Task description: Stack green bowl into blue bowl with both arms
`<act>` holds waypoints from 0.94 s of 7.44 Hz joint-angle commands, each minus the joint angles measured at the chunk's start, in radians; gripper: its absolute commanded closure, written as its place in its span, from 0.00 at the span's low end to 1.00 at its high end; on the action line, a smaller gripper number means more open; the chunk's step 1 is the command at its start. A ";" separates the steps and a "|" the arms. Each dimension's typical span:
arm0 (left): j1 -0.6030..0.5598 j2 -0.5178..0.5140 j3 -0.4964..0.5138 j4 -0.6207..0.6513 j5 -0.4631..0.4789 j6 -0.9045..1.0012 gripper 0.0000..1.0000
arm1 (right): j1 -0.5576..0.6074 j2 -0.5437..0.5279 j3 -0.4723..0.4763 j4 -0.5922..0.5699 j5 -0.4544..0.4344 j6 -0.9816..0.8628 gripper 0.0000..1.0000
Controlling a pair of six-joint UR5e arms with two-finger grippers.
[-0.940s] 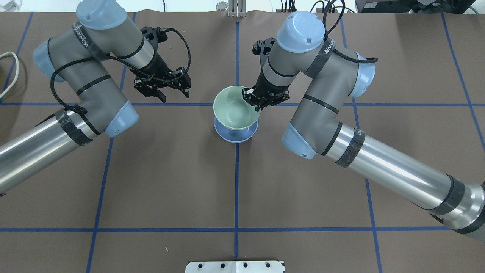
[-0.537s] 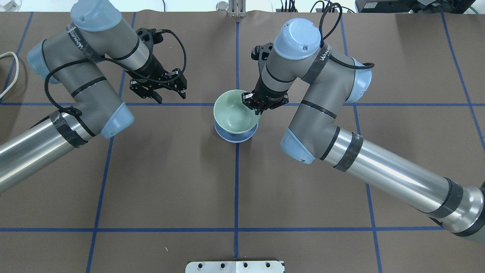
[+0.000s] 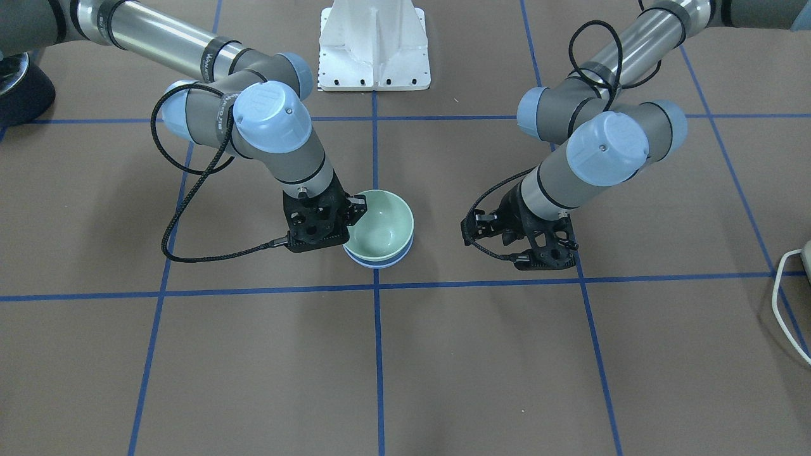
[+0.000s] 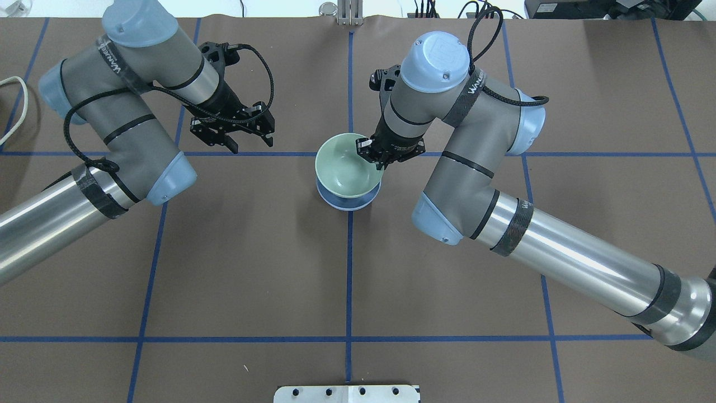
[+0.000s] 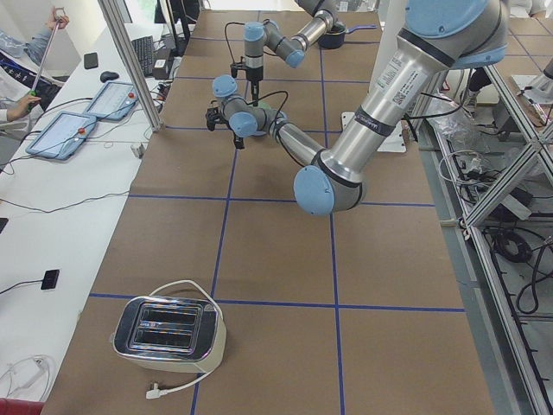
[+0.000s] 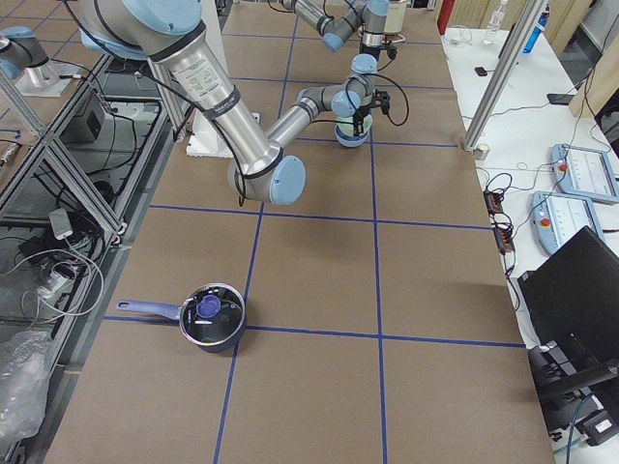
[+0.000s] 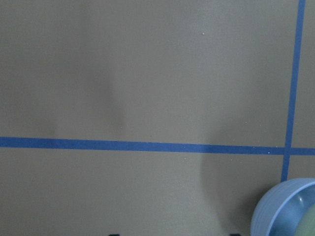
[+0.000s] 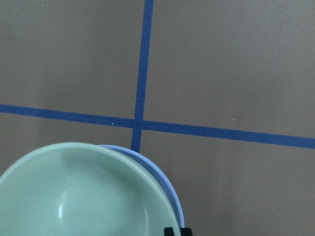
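above the blue bowl, right tool clamps green bowl by its rim; left tool gapes empty.

A silver toaster and a dark lidded pot sit at opposite ends of the brown table, both well apart from the fingers.

Overhead view, 12 o'clock pointing away from the robot, centred on the green bowl nested in the blue bowl.

- 2 o'clock: blocked by the right gripper, clamped on the rim.
- 3 to 4 o'clock: blocked by the right arm.
- 5 to 9 o'clock: open table.
- 10 o'clock: left gripper, well apart.
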 commanded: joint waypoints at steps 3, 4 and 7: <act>0.002 0.009 0.001 -0.004 0.002 0.000 0.20 | -0.005 0.001 -0.009 0.000 -0.002 0.002 1.00; 0.002 0.009 0.001 -0.006 0.003 0.000 0.20 | -0.005 0.003 -0.017 0.000 -0.002 0.000 1.00; 0.002 0.009 0.002 -0.006 0.005 0.000 0.21 | -0.014 0.004 -0.018 -0.002 -0.003 0.006 1.00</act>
